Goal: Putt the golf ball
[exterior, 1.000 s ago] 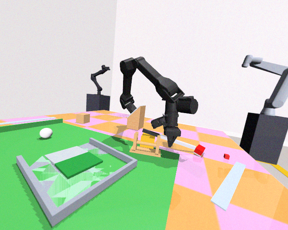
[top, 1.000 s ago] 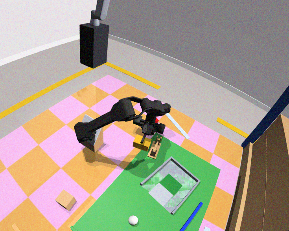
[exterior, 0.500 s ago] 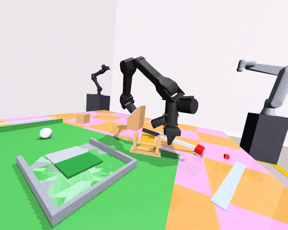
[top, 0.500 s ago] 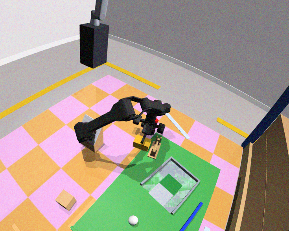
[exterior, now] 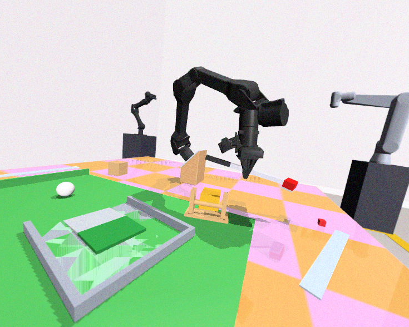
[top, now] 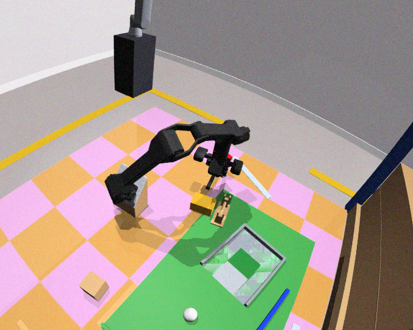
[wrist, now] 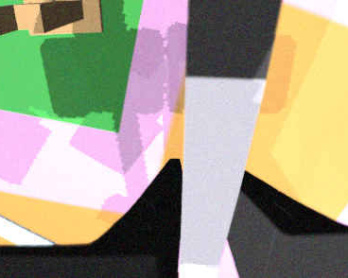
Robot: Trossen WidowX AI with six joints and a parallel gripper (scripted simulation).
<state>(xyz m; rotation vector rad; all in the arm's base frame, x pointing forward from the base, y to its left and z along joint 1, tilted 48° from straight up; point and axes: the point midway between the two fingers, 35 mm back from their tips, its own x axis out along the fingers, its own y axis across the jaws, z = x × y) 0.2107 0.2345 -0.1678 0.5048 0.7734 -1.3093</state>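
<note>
My gripper is shut on the silver shaft of the putter. The putter hangs clear of the table, with its black grip towards the arm's base side in the exterior view and its red head at the far right end. The head is outside the wrist view. The white golf ball rests on the green mat. The pale ramp leads up to the raised green, inside a grey border.
A wooden stand and a yellow block are below the putter. A wooden wedge, a wooden cube, a blue bar, a pale strip and a small red cube lie around.
</note>
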